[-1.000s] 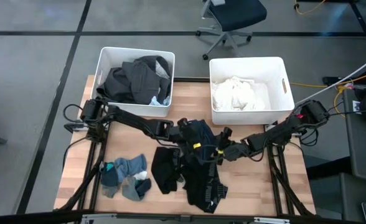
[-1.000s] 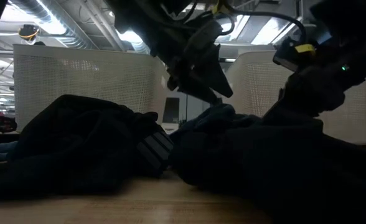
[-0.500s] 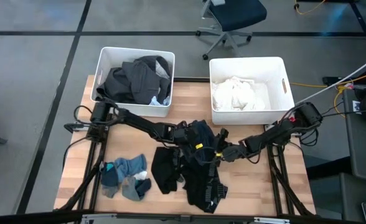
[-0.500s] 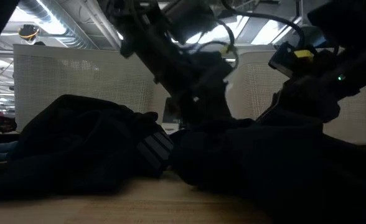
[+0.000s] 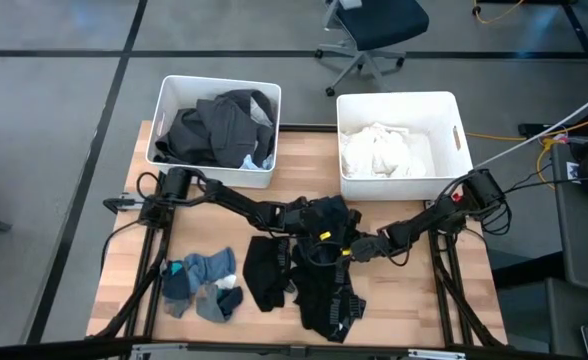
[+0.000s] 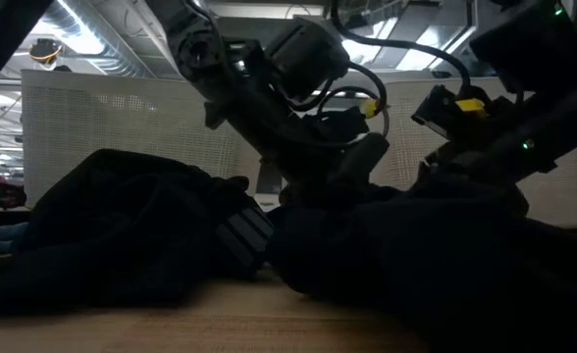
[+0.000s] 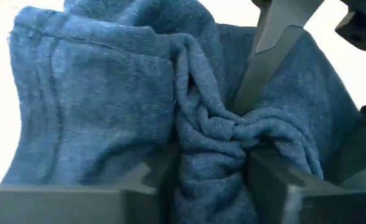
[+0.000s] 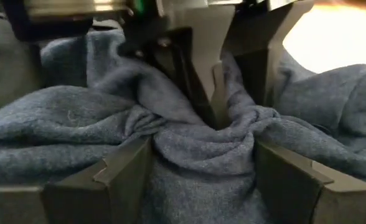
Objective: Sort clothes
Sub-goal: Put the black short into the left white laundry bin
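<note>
The left gripper (image 5: 319,220) comes down into the dark garment (image 5: 324,215), its fingers (image 7: 149,186) now closing around a fold between them.

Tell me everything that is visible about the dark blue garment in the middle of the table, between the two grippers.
The dark blue garment is soft, fleecy-looking fabric, crumpled into thick folds, lying on the wooden table in front of the two white bins. It lies among other black clothes. Both grippers are pressed into it: the left gripper has a bunched ridge of cloth between its fingers, and the right gripper straddles the same ridge from the opposite side, open.
</note>
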Controlling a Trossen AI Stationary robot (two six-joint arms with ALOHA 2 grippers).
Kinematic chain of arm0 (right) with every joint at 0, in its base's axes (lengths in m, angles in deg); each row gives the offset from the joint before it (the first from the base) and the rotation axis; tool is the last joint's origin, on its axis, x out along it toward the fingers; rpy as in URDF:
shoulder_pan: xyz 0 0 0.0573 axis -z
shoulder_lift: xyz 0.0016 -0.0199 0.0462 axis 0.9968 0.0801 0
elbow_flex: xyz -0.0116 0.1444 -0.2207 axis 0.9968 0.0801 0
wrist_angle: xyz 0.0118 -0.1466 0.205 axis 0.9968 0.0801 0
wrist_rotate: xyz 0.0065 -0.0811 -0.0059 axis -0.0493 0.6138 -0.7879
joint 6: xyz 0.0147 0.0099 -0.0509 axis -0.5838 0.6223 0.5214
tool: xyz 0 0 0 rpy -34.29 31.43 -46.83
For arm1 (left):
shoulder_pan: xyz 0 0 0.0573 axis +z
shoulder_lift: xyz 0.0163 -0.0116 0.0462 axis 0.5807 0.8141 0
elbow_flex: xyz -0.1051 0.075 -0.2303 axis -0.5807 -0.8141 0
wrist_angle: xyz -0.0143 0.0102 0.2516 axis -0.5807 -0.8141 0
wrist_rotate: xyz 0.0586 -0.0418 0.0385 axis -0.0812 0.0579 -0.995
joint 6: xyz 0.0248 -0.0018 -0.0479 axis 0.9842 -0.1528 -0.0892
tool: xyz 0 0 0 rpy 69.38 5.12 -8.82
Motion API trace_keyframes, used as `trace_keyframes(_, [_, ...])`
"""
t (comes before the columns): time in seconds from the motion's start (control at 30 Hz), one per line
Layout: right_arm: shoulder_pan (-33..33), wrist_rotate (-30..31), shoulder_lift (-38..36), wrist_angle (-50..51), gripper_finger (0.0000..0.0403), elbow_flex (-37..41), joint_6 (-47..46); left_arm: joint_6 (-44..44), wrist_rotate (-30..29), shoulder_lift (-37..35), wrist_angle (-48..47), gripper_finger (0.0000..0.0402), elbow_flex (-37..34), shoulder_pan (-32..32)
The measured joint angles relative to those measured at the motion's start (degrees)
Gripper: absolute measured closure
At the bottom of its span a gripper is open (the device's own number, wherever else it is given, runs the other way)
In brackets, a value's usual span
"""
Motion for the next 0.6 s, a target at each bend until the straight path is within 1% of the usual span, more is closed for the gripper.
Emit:
trace_keyframes(0.13, [-0.1, 0.6, 0.0, -0.2, 0.0133, 0.0, 0.9, 4.6, -0.5, 0.1, -0.6, 0.0357, 0.0, 0.0])
trace_keyframes(0.17, [-0.1, 1.2, 0.0, -0.3, 0.0133, 0.0, 1.0, 5.9, -0.6, -0.1, -0.7, 0.0374, 0.0, 0.0])
trace_keyframes(0.23, [-0.1, 1.9, 0.0, -0.3, 0.0133, 0.0, 1.2, 7.2, -1.3, -0.5, -0.9, 0.0377, -0.1, -0.2])
trace_keyframes(0.3, [-0.3, 2.0, -0.8, 0.1, 0.0133, 0.0, 1.9, 7.9, -3.7, -1.3, -1.9, 0.0376, -0.2, -0.8])
trace_keyframes(0.47, [-3.7, 2.0, -6.8, 2.3, 0.0133, -0.1, 4.7, 10.6, -7.5, -5.2, -6.6, 0.0376, -0.6, -2.9])
trace_keyframes(0.53, [-5.6, 3.4, -10.3, 3.8, 0.0133, -0.1, 5.8, 11.7, -8.4, -7.8, -8.2, 0.0377, -0.6, -3.9])
trace_keyframes(0.6, [-7.4, 7.2, -13.5, 5.3, 0.0133, -0.1, 6.7, 12.0, -9.3, -10.8, -9.0, 0.0377, -0.6, -4.8])
